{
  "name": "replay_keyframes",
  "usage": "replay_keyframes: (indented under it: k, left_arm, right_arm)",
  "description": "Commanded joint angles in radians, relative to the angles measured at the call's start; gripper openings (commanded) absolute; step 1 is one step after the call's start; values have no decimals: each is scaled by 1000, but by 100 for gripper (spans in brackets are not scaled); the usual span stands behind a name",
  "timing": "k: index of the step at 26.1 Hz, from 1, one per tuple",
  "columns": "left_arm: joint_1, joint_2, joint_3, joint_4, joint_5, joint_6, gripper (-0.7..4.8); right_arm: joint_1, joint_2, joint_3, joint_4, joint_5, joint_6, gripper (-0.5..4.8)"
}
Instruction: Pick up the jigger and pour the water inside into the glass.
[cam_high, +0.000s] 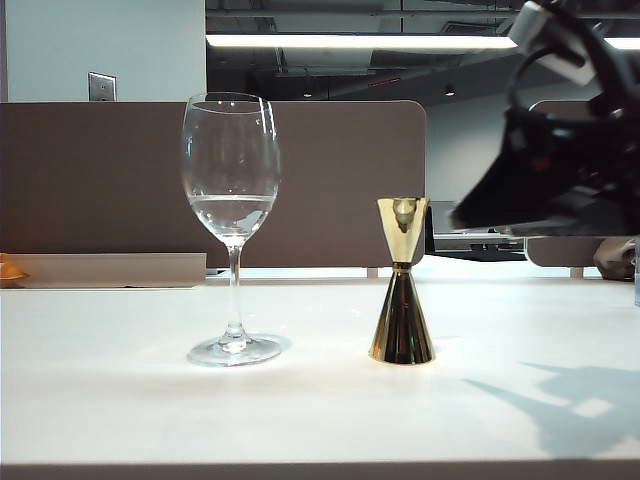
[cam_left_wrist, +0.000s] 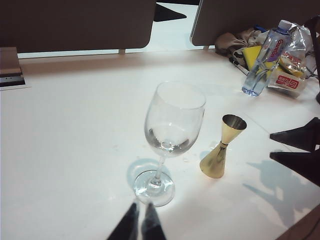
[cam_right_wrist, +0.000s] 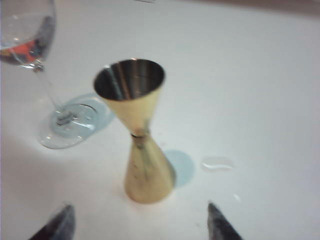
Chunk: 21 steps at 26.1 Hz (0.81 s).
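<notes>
Between my right gripper's (cam_right_wrist: 137, 222) wide-spread fingertips I see the shiny gold hourglass jigger (cam_right_wrist: 136, 131) standing free, left gripper (cam_left_wrist: 139, 225) closed near the clear stemmed wine glass (cam_left_wrist: 167, 140)

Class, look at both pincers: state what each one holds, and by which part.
Nothing is held. The right pincer is open, clear of the standing jigger; the left pincer is shut, empty, near the glass.

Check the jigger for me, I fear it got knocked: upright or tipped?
Upright. The jigger stands on its wide base on the table, beside the glass, untouched.
</notes>
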Motion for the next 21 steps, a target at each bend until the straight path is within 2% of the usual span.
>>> replay_keyframes:
  k: [1,2,3,4,8,13,17,21]
  left_arm:
    - [1,0,3,10,4,4,23]
    - [1,0,3,10,4,4,23]
    - [1,0,3,10,4,4,23]
    - [1,0,3,10,4,4,23]
    - [1,0,3,10,4,4,23]
    - [1,0,3,10,4,4,23]
    - [1,0,3,10,4,4,23]
    - [1,0,3,10,4,4,23]
  right_arm:
    - [0,-113,-1,-130,91,-4,220]
    - [0,-169,-3,-153,132,-5,98]
    - [0,-199,-3,-163,155,-5,58]
    - [-1,-248,-3,-171,193,-4,39]
    - [-2,-322,-3,-168,280,-4,-1]
    - [-43,-369,-3,-147,344,-11,-1]
    - [-144,-367,-4,-143,311,-11,-1]
    - [-282,-366,-3,-132,182,-12,-1]
